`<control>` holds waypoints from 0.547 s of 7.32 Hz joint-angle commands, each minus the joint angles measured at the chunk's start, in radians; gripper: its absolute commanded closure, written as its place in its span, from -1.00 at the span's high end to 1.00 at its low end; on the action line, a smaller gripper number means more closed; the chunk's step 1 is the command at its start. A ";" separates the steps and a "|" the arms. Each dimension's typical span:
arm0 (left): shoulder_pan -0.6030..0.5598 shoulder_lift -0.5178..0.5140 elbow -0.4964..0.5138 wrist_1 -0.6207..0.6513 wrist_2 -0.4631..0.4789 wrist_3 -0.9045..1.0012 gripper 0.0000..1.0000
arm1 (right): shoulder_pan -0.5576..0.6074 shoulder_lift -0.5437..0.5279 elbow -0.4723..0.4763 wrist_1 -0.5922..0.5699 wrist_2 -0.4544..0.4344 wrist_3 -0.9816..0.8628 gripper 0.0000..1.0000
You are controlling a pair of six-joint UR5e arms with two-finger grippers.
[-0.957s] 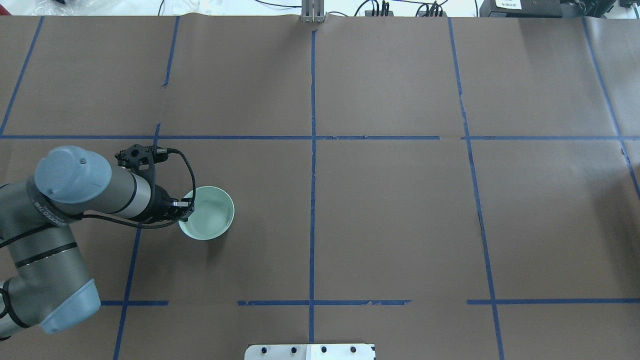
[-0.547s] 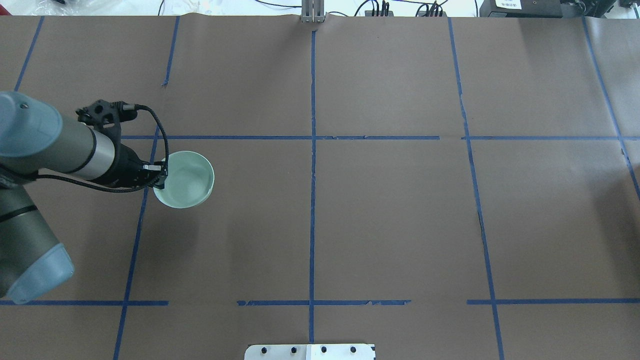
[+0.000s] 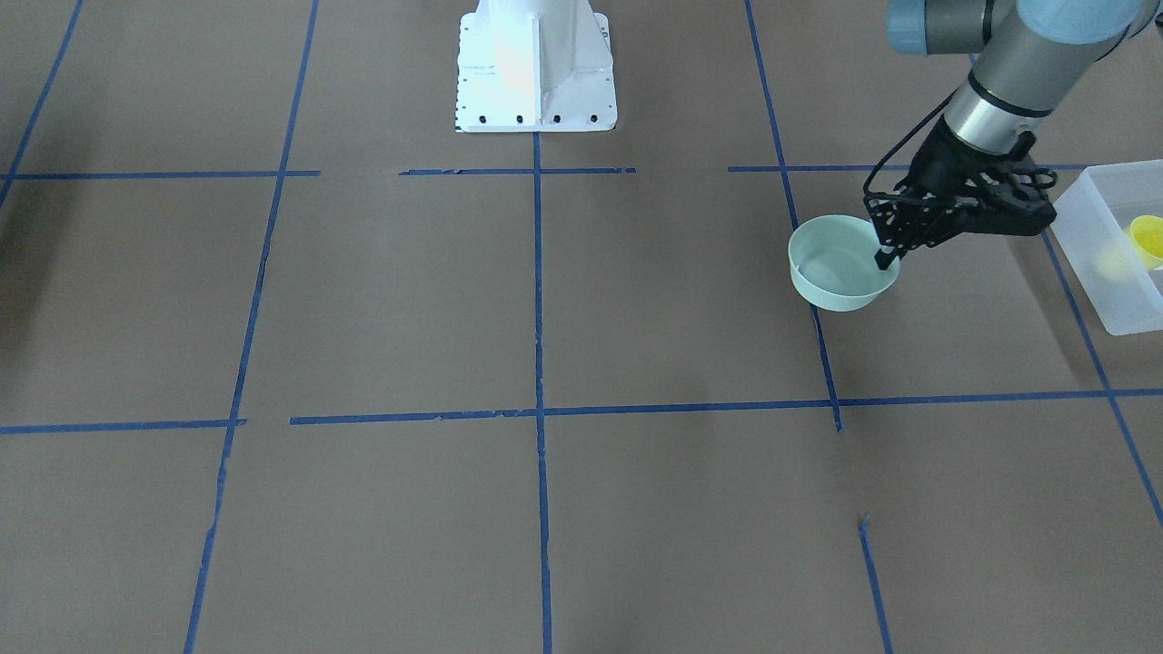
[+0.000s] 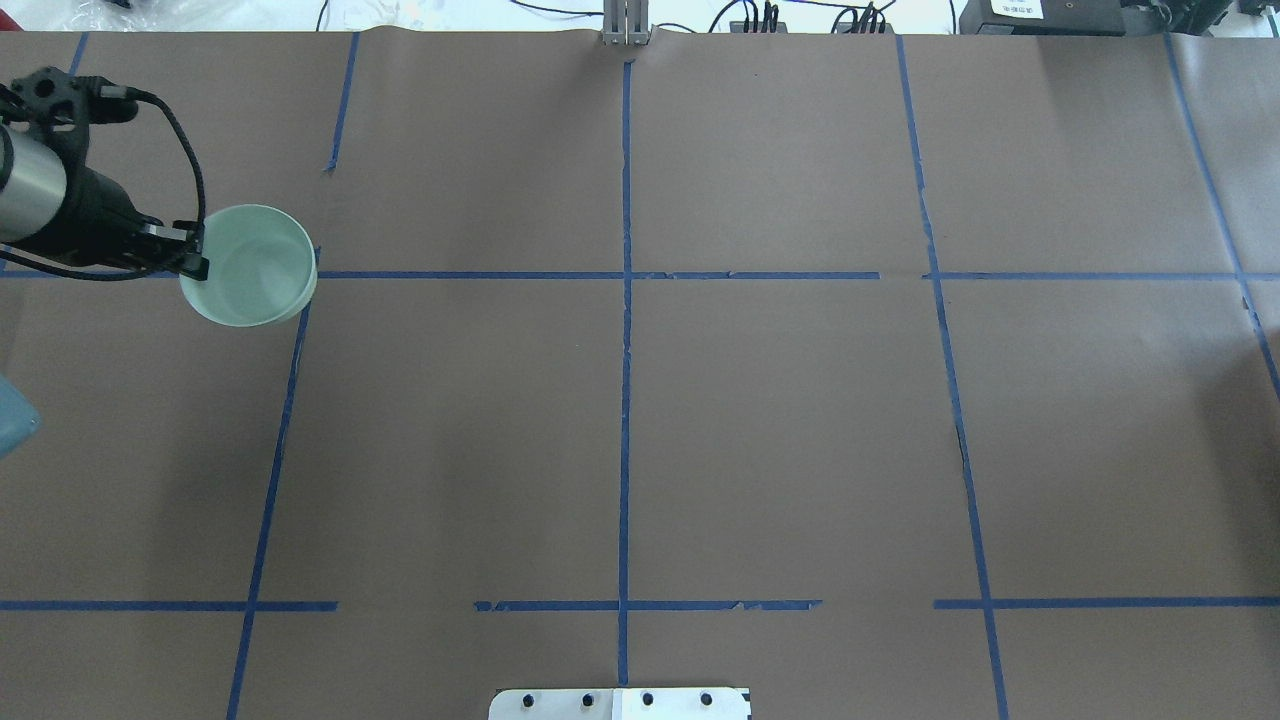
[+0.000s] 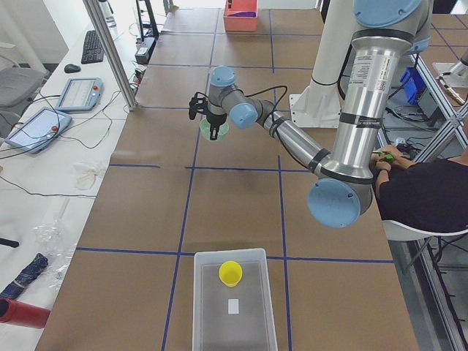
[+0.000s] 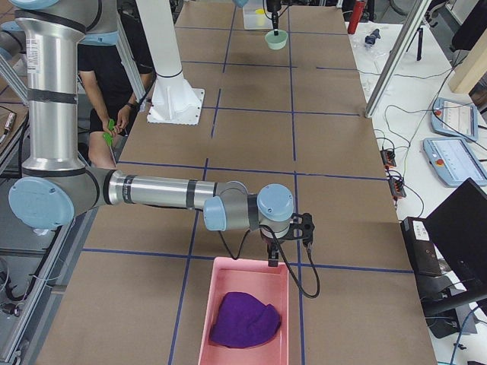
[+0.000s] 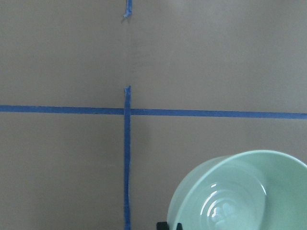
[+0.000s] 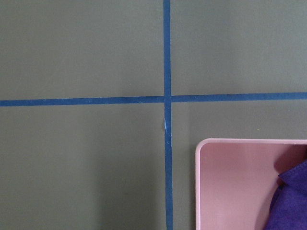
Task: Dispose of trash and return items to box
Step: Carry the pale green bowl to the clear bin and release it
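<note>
My left gripper is pinched shut on the rim of a mint-green bowl, one finger inside the wall and one outside. The translucent box sits further out toward my left end of the table, apart from the bowl. In it stands the yellow cup upright, plus a small white patch on the floor of the box – too small to read.

My right gripper hangs at the near edge of a pink bin that holds a bunched purple cloth. I cannot tell whether its fingers are spread or closed.
</note>
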 commanded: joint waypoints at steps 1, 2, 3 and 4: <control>-0.149 0.007 0.015 0.121 -0.007 0.288 -1.00 | 0.006 -0.016 0.006 0.001 0.012 0.002 1.00; -0.205 0.039 0.036 0.132 -0.004 0.405 -1.00 | 0.003 -0.015 0.006 0.004 0.005 0.003 1.00; -0.261 0.071 0.073 0.132 0.007 0.537 -1.00 | 0.003 -0.013 0.006 0.009 0.003 0.002 1.00; -0.349 0.091 0.136 0.132 0.033 0.678 -1.00 | 0.003 -0.012 0.007 0.012 0.003 -0.003 1.00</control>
